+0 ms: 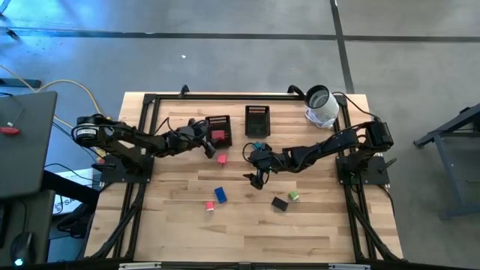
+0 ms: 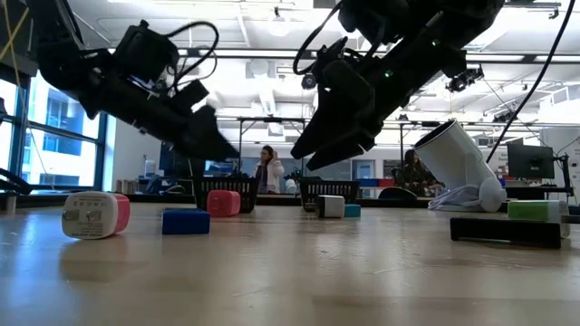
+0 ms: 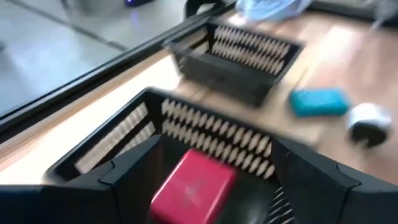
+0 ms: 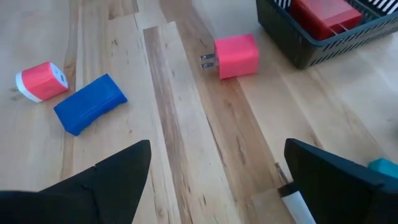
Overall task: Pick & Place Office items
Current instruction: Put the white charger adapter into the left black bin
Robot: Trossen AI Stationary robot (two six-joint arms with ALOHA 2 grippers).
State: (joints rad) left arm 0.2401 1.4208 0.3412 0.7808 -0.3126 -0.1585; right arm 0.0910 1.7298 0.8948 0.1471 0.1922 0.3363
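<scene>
Small office pieces lie flat on the wood table: a pink plug [image 4: 235, 56], a blue block [image 4: 90, 102], a pink-and-white piece [image 4: 40, 81], a teal piece [image 3: 318, 101], a white piece [image 2: 331, 206], a black block [image 1: 280, 203] and a green piece [image 1: 293, 196]. A red block [image 3: 193, 186] lies inside the left mesh tray [image 1: 219, 131]. My left gripper [image 3: 211, 193] is open just in front of that tray, raised above the table and tilted toward the red block. My right gripper [image 4: 214, 180] is open and raised above the table's middle [image 1: 255, 176], near the white piece.
A second mesh tray [image 1: 257, 120] stands right of the first at the far side. A white cylinder [image 1: 321, 105] lies at the far right corner. A black frame [image 1: 150, 101] runs along the table's edges. Bare wood [image 1: 247, 232] stretches along the near side.
</scene>
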